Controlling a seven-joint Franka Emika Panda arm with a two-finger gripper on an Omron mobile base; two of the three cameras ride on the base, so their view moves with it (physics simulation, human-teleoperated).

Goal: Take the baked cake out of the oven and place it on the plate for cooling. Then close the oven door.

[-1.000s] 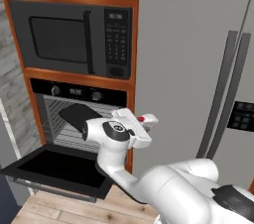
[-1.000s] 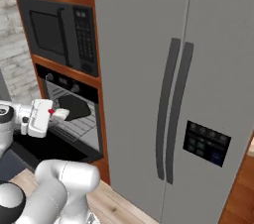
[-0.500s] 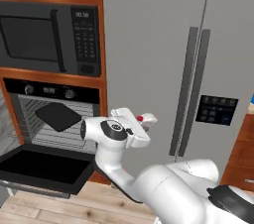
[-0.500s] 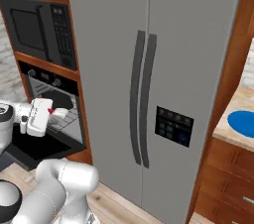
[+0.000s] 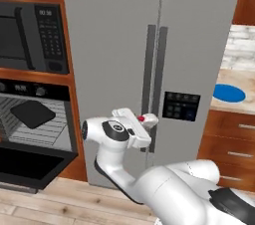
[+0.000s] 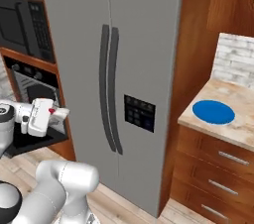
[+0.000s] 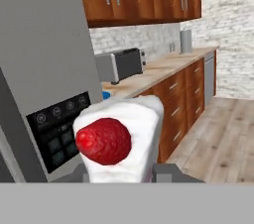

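Gripper [image 7: 119, 181]: closed on the cake, fingers pressing its lower sides; nothing else in its hold.
Cake [image 7: 120, 141]: whitish wedge, red berry on the side facing the hand camera; carried in the air in front of the fridge door. In the left base view it shows as a red-and-white bit [image 5: 145, 119] at the tip of the hand.
Grip: looks narrow and low on a soft piece; I cannot tell how deep the fingers sit.
Fridge [image 6: 119, 64]: grey double-door unit just behind the carried cake, its control panel close by.
Oven [image 5: 36, 119]: at the left edge of the left base view, racks and a dark tray visible inside.
Oven door [image 5: 27, 169]: down and open, sticking out into the floor space; closing not yet done.
Counter [image 6: 233, 114]: light top past the fridge, over wooden drawers.
Plate [image 6: 213, 112]: blue, flat, near the counter's front edge on its fridge side, nothing on it; well apart from the cake.
Toaster oven [image 7: 119, 64]: silver, farther along the counter against the wall.
Risk, carry: a quick swing of the arm could shake the cake loose or smear it on the fridge.
Risk, placing: the plate sits near the edge; a low approach could knock the counter front or push the plate.
Risk, return: the open door could be clipped on the way back.
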